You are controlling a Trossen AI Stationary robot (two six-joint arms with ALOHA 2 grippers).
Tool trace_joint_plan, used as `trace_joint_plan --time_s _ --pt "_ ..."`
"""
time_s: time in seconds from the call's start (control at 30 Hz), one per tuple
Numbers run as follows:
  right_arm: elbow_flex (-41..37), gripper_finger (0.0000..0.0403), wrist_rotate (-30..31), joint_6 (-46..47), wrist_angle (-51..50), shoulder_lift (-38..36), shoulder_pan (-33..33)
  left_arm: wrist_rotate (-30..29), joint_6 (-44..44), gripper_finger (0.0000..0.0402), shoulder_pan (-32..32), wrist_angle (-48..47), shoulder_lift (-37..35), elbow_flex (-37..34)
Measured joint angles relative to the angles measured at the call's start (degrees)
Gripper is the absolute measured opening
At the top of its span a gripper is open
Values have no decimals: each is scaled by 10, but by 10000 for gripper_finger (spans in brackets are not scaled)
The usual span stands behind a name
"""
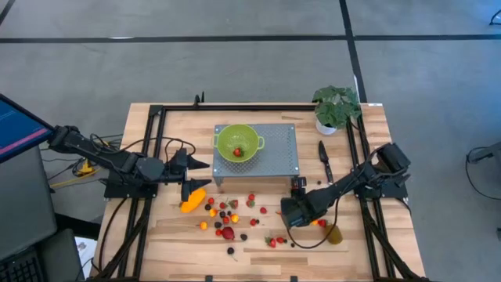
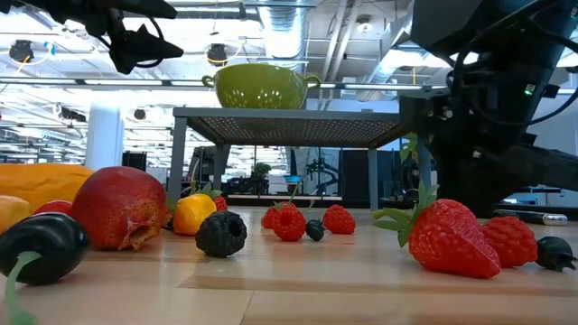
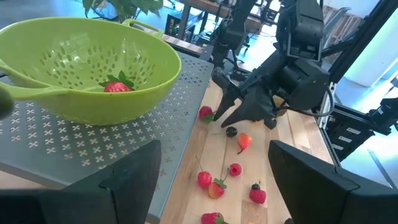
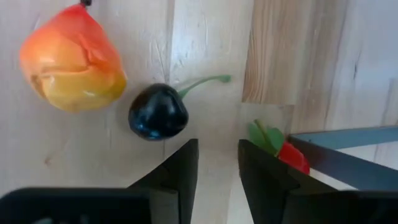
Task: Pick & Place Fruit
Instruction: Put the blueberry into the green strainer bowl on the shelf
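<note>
Left pincer (image 1: 197, 174) held wide open, raised at mid-left. Right pincer (image 1: 288, 213) lowered near the tabletop (image 1: 391, 196), fingers narrowly parted.

My bench (image 1: 383, 131) is pale wood planks, matt, grain visible. The green colander (image 3: 81, 68) looks like smooth, slightly glossy plastic, perforated. It sits on a grey perforated metal stand (image 1: 282, 153), matt. The dark cherry (image 4: 158, 112) is glossy and smooth; the blackberry (image 2: 221, 234) is bumpy and matt. My jaws are matt black.
</note>
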Motion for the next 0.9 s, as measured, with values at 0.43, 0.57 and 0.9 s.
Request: trace_joint_plan --time_s 0.43,0.57,0.9 --pt "59 98 -4 99 -104 -12 34 0 0 291 0 3 0 0" --pt "59 98 -2 155 -144 -12 46 0 0 291 0 4 0 0" --pt "2 98 117 415 -232 -12 140 0 0 291 0 7 0 0"
